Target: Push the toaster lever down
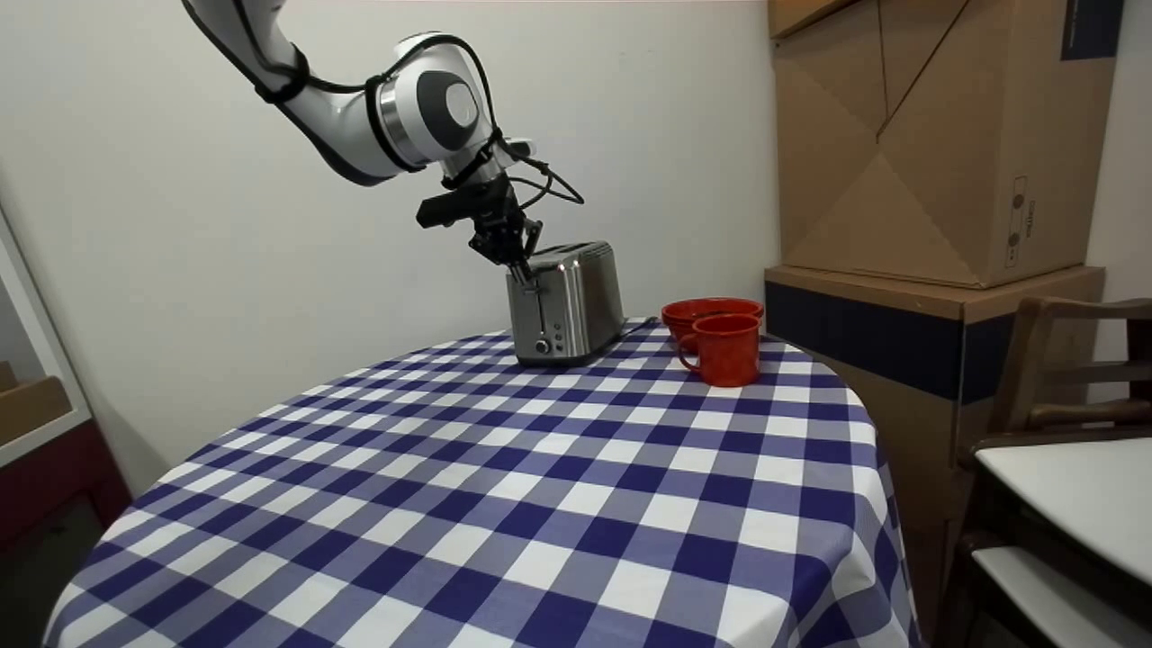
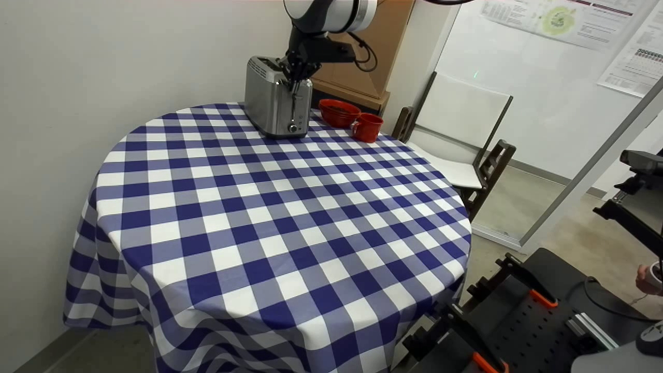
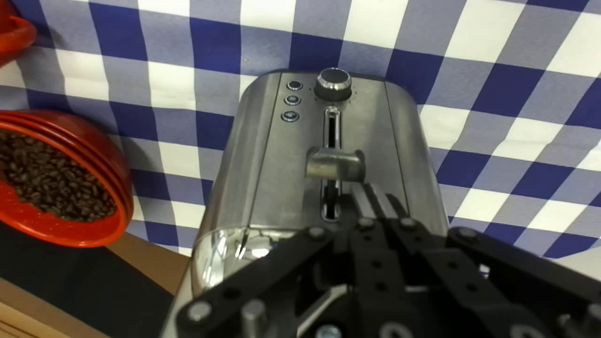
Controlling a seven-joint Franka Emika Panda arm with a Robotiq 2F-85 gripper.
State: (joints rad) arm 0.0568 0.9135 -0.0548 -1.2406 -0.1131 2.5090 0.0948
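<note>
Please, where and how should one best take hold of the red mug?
Probably by the handle, from above: the red mug stands upright, and this narrow loop juts out on the toaster side. The red bowl close beside it could hinder a sideways approach. The shut pincer would need to open first.

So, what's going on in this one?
A robot arm is at a silver toaster, with its closed hand right by the lever; I can't tell whether they touch. The lever appears to sit high in its slot, so the push doesn't look done yet. Off to one side of the toaster, on the checked tablecloth, stand a red mug and a red bowl of dark beans.
</note>
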